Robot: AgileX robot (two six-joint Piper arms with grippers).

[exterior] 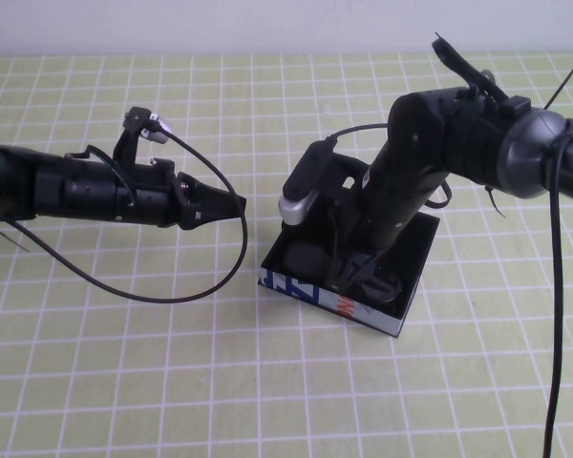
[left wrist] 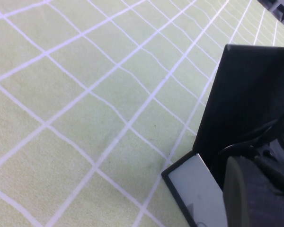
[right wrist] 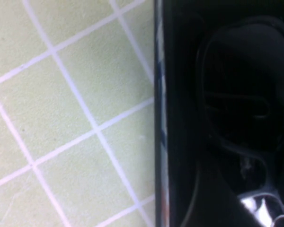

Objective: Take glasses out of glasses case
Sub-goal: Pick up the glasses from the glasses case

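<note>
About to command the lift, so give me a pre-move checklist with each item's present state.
1. Glasses case lid open: ok.
2. Glasses lying inside the case: ok, frame visible in the right wrist view.
3. Right tool down inside the case: ok.
4. Right tool closed on the glasses: cannot tell, hidden by the arm.
5. Left tool clear of the case, hovering to its left: ok.
6. Case held steady for the lift: not ok, nothing braces it.
</note>
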